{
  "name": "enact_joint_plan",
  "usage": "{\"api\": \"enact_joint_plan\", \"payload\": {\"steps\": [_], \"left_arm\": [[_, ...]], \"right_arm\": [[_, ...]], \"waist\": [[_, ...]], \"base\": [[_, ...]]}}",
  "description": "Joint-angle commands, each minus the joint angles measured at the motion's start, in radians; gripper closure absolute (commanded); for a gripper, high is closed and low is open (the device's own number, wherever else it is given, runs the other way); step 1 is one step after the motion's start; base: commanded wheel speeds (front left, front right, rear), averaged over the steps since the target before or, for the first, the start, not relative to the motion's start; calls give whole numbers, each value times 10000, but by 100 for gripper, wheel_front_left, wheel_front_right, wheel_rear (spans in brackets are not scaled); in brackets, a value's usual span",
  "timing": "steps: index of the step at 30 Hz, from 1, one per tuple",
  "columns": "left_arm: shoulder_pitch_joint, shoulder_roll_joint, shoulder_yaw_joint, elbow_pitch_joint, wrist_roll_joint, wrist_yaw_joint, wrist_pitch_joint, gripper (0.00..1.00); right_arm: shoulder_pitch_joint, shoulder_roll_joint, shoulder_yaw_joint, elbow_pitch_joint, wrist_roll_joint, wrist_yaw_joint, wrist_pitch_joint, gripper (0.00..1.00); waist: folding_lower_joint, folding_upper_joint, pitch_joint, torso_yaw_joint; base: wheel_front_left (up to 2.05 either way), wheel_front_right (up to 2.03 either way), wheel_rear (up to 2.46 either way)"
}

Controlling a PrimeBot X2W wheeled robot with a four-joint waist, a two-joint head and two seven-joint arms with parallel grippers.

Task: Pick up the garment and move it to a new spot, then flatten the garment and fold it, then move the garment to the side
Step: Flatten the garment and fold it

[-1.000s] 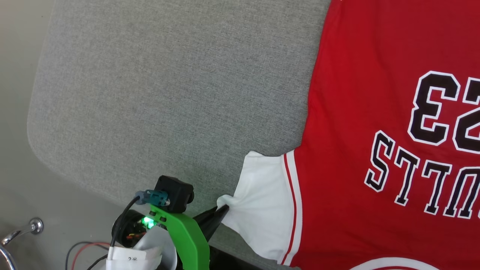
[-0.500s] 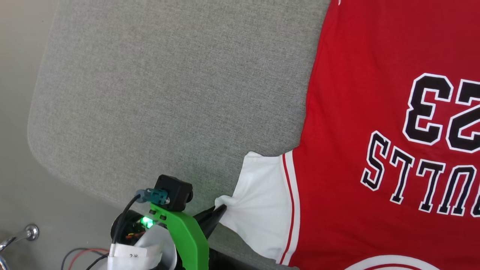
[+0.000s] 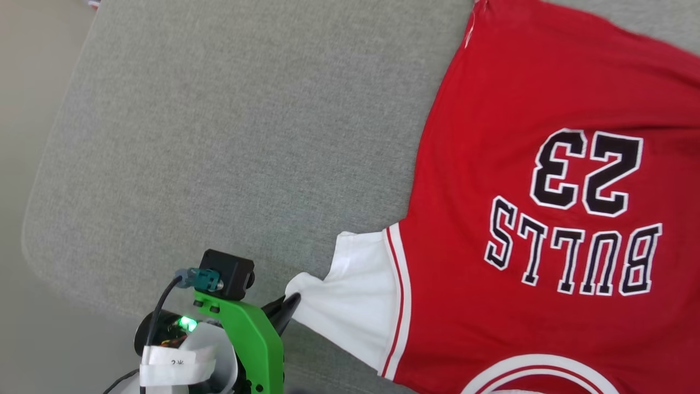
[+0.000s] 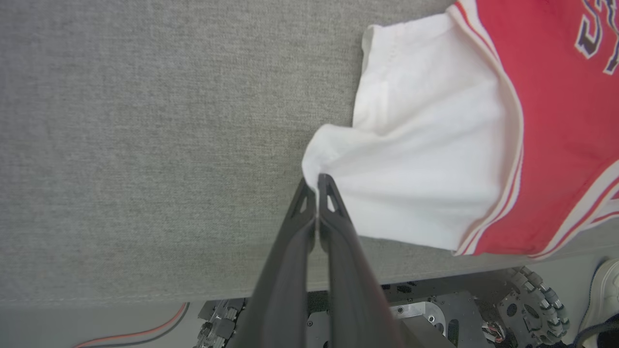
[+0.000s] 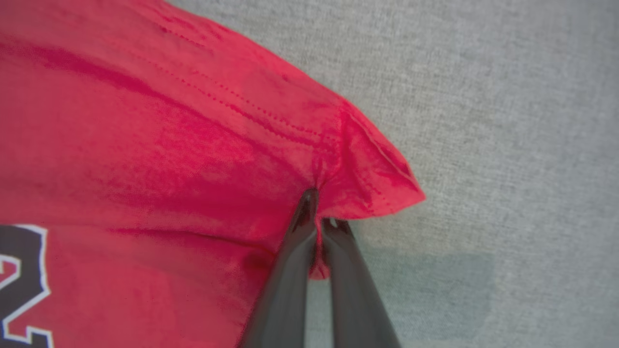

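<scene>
On the grey fabric-covered surface [image 3: 246, 137], the garment [image 3: 519, 98], a red jersey T-shirt, lies spread with its printed side up across the right part of the head view. Its black, white-outlined "BULLS 23" lettering [image 3: 579, 219] reads upside down from there. Its white sleeve [image 3: 355, 295], edged with red and white stripes, reaches toward the lower left and is drawn into a peak at its tip. The left gripper [image 4: 318, 180] is clamped on that tip, its two dark fingers [image 4: 338, 232] pressed together with white cloth pinched between them. In the right wrist view the right gripper [image 5: 316, 212] is clenched on a fold of red cloth just beside a stitched corner [image 5: 387, 179] of the garment. The fabric gathers into creases at the grip, and the corner seems raised a little off the surface, though the blur makes that hard to judge. A green bracket [image 3: 251, 339] carrying a small black camera [image 3: 227, 273] sits on the left wrist. Beyond the surface's near edge, the left wrist view shows the robot's wheeled base [image 4: 532, 295] and a red cable [image 4: 140, 333].
</scene>
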Motion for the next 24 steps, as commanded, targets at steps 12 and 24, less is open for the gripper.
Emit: {"api": "enact_joint_plan", "payload": {"steps": [12, 24], "left_arm": [[770, 145, 185, 200, -307, 383, -14, 100], [1114, -210, 75, 540, -392, 438, -470, 100]], "right_arm": [[3636, 380, -305, -545, 1357, -7, -1163, 100], [6639, 962, -1586, -1881, 1555, -7, -1517, 100]], "waist": [[0, 0, -2625, -1850], [0, 0, -3462, -2229]], "base": [[0, 0, 0], [0, 0, 0]]}}
